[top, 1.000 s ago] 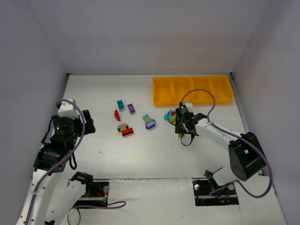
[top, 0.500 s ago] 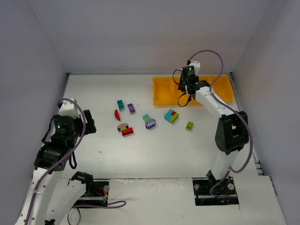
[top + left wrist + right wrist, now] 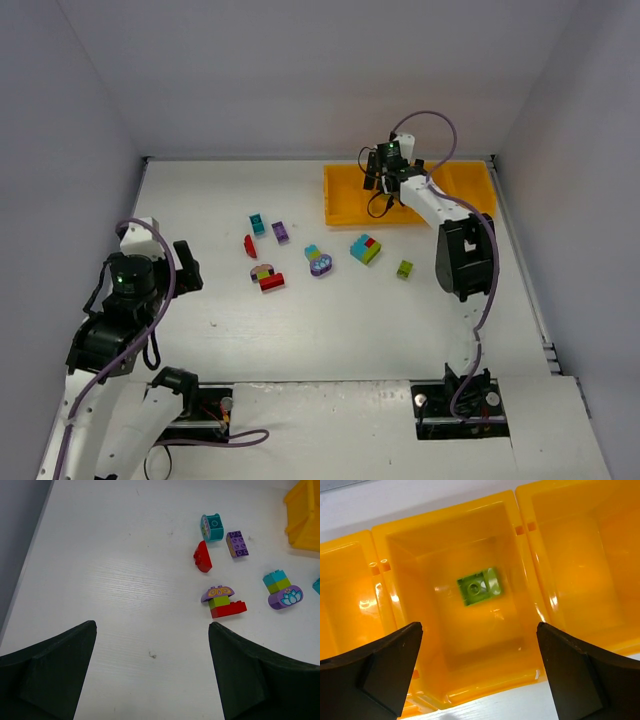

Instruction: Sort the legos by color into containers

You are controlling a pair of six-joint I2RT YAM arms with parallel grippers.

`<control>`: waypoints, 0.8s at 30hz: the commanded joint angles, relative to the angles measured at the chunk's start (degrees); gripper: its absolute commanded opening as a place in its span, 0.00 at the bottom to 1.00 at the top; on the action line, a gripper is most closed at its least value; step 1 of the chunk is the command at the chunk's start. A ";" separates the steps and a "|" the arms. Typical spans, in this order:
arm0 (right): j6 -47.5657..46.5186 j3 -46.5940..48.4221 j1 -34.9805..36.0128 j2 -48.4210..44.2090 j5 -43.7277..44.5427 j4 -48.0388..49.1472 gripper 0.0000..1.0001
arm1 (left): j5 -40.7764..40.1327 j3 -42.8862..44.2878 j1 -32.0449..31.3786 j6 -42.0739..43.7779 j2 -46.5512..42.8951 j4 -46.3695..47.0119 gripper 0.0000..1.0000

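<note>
My right gripper [image 3: 479,627] hangs open over an inner compartment of the orange-yellow containers tray [image 3: 445,515], with a lime green lego [image 3: 479,587] lying loose on that compartment's floor. From above, the right gripper [image 3: 378,185] is over the tray [image 3: 470,205] near its left end. Loose legos lie on the table: teal [image 3: 257,224], purple [image 3: 280,231], red [image 3: 249,244], lime green [image 3: 404,268], and three mixed clusters [image 3: 266,276], [image 3: 317,260], [image 3: 365,248]. My left gripper [image 3: 152,630] stands open and empty, short of the purple-green-red cluster [image 3: 223,602].
White walls close the table at the back and on both sides. The tray's left corner [image 3: 305,515] shows at the upper right of the left wrist view. The right arm's cable loops above the tray.
The right gripper rose from beside the multicolour cluster, swung to the tray while shut, and has now opened; the lime green lego lies in the compartment. The left arm shifted slightly.
</note>
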 commanded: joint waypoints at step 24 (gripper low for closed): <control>19.89 -48.92 -0.41 -32.59 -6.46 1.20 0.80 | 4.78 2.28 -0.04 -1.77 6.04 8.02 0.87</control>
